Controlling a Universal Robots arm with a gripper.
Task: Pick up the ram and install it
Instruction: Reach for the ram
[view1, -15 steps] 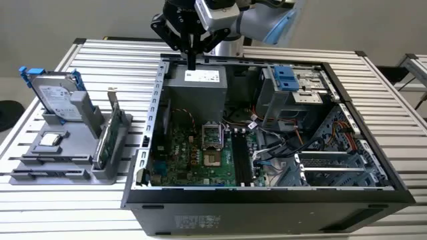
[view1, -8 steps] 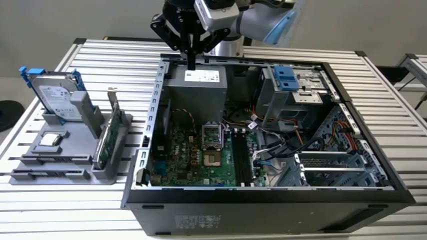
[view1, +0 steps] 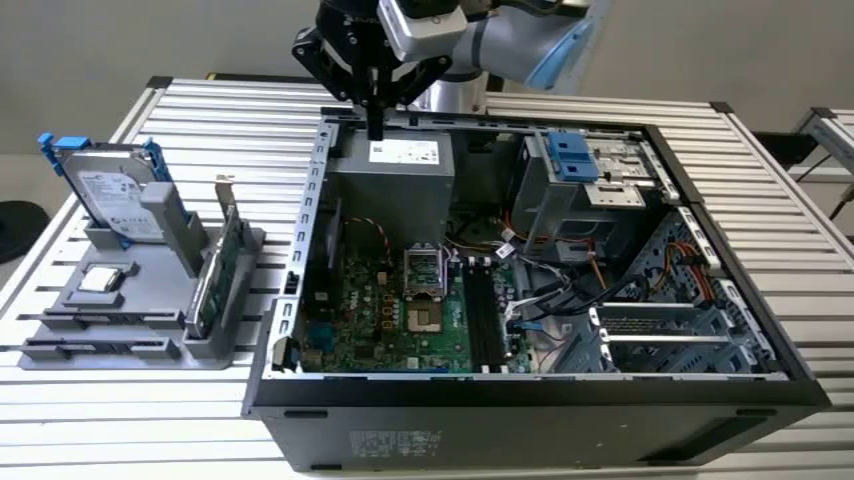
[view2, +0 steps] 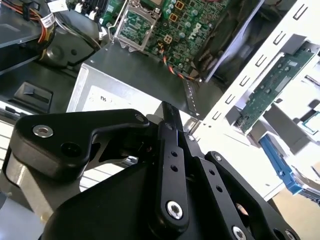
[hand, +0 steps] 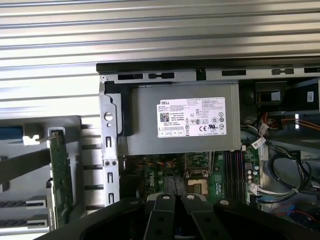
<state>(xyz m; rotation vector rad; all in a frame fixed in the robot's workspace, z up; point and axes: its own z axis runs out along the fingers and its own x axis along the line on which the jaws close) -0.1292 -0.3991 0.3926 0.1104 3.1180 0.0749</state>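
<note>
Hard drive (view1: 114, 200) and green card (view1: 214, 270) are standing in the grey holder (view1: 134, 345) at left. Right of them the arm (view1: 521, 40) is pointing straight down over the case's (view1: 534, 395) far-left corner, its gripper (view1: 375, 103) closed and empty.

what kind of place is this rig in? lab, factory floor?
Most likely a robotics lab bench for PC assembly: an open desktop case lies on a slatted aluminium table, a grey fixture beside it holds a hard drive and a green card upright, and a robot arm hangs over the case.
</note>
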